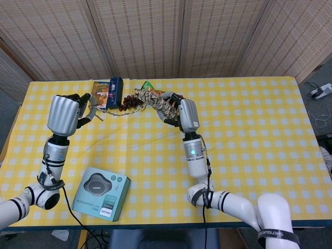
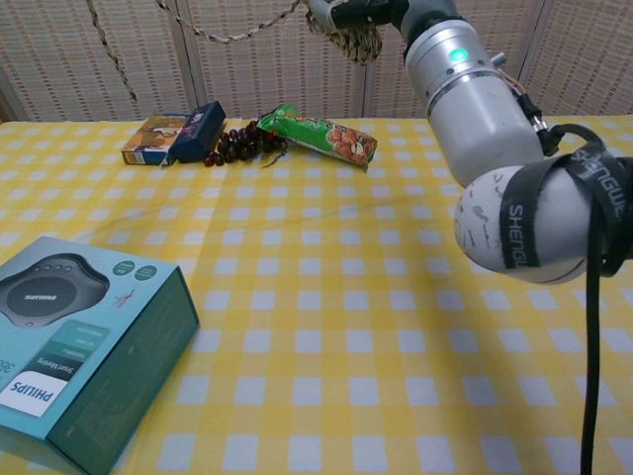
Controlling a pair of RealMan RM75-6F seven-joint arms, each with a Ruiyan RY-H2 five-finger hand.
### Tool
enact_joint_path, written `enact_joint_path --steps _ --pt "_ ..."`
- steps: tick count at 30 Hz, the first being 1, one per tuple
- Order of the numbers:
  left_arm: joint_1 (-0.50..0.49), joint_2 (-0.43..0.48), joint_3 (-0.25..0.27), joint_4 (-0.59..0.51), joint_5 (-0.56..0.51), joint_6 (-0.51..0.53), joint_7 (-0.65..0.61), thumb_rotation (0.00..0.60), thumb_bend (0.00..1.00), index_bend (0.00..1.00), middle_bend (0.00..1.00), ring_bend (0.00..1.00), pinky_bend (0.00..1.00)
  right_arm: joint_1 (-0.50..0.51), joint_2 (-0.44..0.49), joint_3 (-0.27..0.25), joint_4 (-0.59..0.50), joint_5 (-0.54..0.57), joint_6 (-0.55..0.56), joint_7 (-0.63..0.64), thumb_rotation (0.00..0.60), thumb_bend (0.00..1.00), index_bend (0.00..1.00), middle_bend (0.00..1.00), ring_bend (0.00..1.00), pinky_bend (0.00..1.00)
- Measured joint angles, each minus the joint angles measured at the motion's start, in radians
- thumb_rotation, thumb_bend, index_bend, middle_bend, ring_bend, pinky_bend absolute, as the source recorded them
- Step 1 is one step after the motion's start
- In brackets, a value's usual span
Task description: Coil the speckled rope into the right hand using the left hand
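Above the counter (image 1: 249, 129), the rope (image 1: 155, 102) sits bundled in coils around the fingers (image 1: 170, 109) of the right hand (image 1: 184, 115), which grip it. From that bundle a slack strand sags across to the left hand (image 1: 66, 114), whose fingers (image 1: 87, 111) pinch it.

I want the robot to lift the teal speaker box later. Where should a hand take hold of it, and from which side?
Probably across the two long side walls of the teal speaker box, coming from above. It lies flat on the table with its broad printed face up, so only the side walls give opposing surfaces. The left hand is nearer, but now holds the speckled rope.
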Motion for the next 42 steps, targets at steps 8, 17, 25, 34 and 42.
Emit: enact_joint_path --steps 8,17,25,34,42 --pt "-0.016 0.012 -0.027 -0.06 0.063 0.012 -0.037 0.6 0.4 0.71 0.86 0.77 0.93 0.029 0.03 0.0 -0.032 0.057 -0.09 -0.127 0.6 0.51 0.92 0.72 0.58 0.61" --pt "-0.039 0.011 -0.061 -0.1 0.073 -0.012 -0.055 0.6 0.4 0.71 0.86 0.77 0.93 0.058 0.074 -0.023 -0.09 0.118 -0.223 -0.224 0.6 0.47 0.92 0.72 0.58 0.61" --pt "-0.058 0.001 -0.082 -0.125 0.068 -0.039 -0.059 0.6 0.4 0.71 0.86 0.76 0.93 0.082 0.111 -0.054 -0.127 0.138 -0.326 -0.238 0.6 0.45 0.92 0.72 0.58 0.61" --pt "-0.078 -0.016 -0.101 -0.157 0.018 -0.095 -0.032 0.6 0.4 0.7 0.86 0.76 0.93 0.11 0.129 -0.08 -0.133 0.11 -0.41 -0.163 0.6 0.41 0.92 0.72 0.57 0.61" --pt "-0.084 -0.022 -0.131 -0.242 -0.096 -0.169 -0.052 0.6 0.4 0.7 0.86 0.76 0.93 0.116 0.124 -0.108 -0.099 -0.023 -0.406 0.029 0.6 0.34 0.92 0.72 0.55 0.61"
